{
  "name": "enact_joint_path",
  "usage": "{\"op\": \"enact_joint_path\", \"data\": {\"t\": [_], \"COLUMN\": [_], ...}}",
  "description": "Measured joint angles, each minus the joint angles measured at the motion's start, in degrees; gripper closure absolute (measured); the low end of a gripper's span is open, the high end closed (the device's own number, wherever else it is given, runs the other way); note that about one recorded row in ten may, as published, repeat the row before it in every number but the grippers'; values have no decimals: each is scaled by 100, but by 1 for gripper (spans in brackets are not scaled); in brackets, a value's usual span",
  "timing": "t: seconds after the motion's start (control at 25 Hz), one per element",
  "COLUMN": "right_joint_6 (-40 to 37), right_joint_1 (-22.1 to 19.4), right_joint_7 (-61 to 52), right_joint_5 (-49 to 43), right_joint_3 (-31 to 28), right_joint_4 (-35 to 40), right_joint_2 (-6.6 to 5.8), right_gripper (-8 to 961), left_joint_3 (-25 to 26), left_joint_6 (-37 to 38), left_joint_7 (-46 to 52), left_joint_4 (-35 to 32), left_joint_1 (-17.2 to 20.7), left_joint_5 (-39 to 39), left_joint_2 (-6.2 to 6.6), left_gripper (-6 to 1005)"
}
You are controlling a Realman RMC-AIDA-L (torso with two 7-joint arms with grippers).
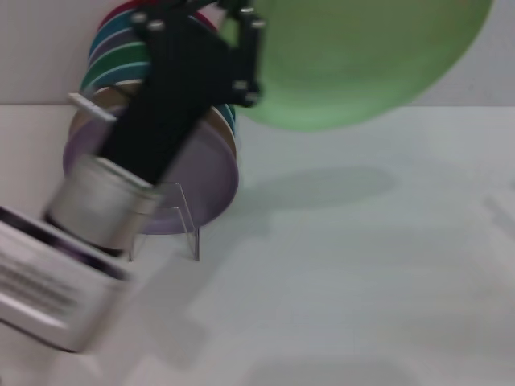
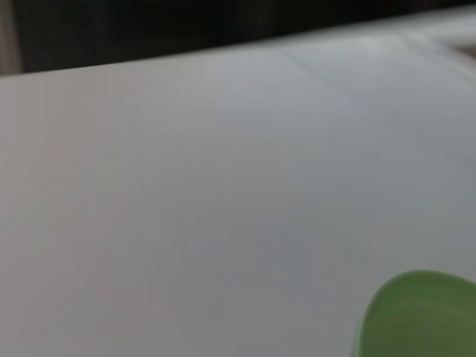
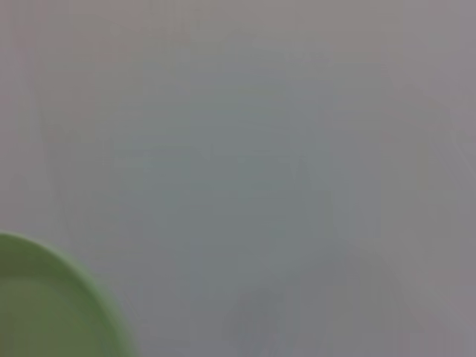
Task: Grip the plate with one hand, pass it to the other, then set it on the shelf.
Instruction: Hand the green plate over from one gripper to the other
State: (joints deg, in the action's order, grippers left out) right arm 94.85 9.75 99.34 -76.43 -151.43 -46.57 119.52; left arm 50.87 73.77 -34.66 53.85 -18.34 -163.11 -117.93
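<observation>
One claw (image 1: pixel 241 48), the left, grips the half-cropped plate (image 1: pixel 362 56).

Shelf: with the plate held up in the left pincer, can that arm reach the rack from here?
Probably yes. The left pincer holds the plate in the air, above and beside the shelf. A lavender plate and others already stand there, so free slot space is uncertain.

Left arm: matte black angular gripper (image 1: pixel 241 56) showing round silver screw heads along its linkages; brushed-silver cylindrical wrist section (image 1: pixel 100 205) showing behind it; white forearm housing (image 1: pixel 48 297) bearing dark printed lettering, unreadable.
</observation>
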Motion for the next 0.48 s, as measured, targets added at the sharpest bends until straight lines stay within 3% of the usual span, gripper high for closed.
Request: {"op": "enact_joint_path", "data": {"t": [0.08, 0.2, 0.28, 0.36, 0.44, 0.48], "right_joint_6": [-7, -13, -11, -4, 1, 2], "right_joint_1": [16, 37, 64, 85, 99, 107], "right_joint_7": [4, 7, 9, 10, 12, 20], "right_joint_5": [-83, -179, -226, -251, -257, -258], "right_joint_3": [-2, -3, 2, 25, 60, 82], "right_joint_4": [4, 22, 54, 81, 107, 122], "right_joint_2": [-2, -3, -8, -13, -16, -16], "right_gripper": [213, 213, 213, 212, 212, 212], "left_joint_3": [431, 577, 755, 755, 1083, 1083], "left_joint_6": [736, 1321, 1509, 1509, 1573, 1573], "left_joint_7": [1856, 2651, 2979, 2979, 2814, 2814], "left_joint_4": [-957, -1913, -2548, -2548, -3370, -3370], "left_joint_1": [-191, -460, -632, -632, -832, -832], "left_joint_5": [-223, -227, -227, -227, -229, -229], "left_joint_2": [80, 169, 175, 175, 117, 117], "left_gripper": [950, 951, 951, 951, 951, 951]}}
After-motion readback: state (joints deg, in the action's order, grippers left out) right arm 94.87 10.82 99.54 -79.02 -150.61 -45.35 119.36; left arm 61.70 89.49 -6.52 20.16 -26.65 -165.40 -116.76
